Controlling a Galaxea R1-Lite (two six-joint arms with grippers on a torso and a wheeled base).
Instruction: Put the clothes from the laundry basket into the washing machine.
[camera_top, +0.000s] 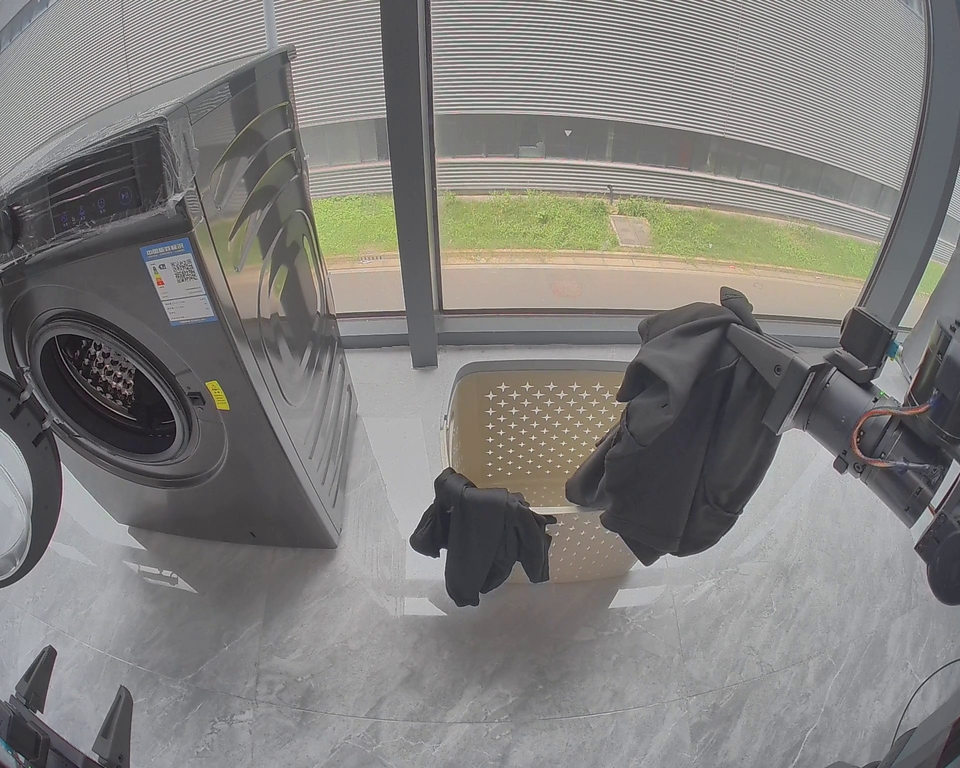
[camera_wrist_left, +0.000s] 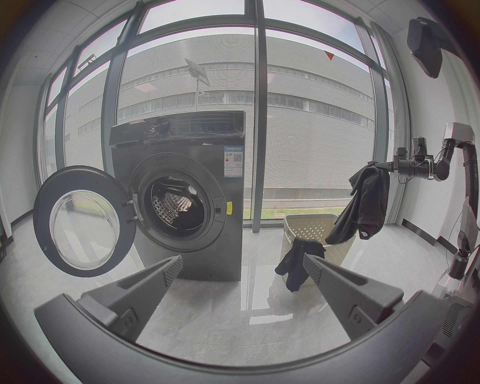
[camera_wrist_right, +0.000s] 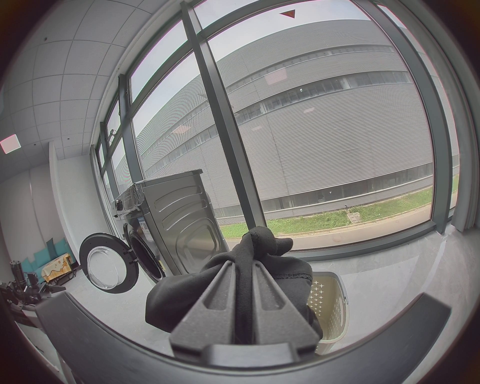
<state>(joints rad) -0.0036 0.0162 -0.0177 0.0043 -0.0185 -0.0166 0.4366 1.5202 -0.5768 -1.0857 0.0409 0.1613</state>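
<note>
A grey washing machine (camera_top: 200, 300) stands at the left with its round door (camera_top: 25, 490) swung open, showing the drum (camera_wrist_left: 172, 207). The beige laundry basket (camera_top: 530, 430) sits on the floor in front of the window. A black garment (camera_top: 480, 535) hangs over its near rim. My right gripper (camera_top: 745, 335) is shut on a second black garment (camera_top: 690, 440), held in the air above the basket's right side; its fingers (camera_wrist_right: 220, 300) pinch the cloth (camera_wrist_right: 260, 250). My left gripper (camera_top: 75, 700) is low at the near left, open and holding nothing (camera_wrist_left: 240, 267).
Tall windows with a dark post (camera_top: 410, 180) run behind the basket and machine. Polished grey marble floor (camera_top: 400, 660) stretches between me, the machine and the basket.
</note>
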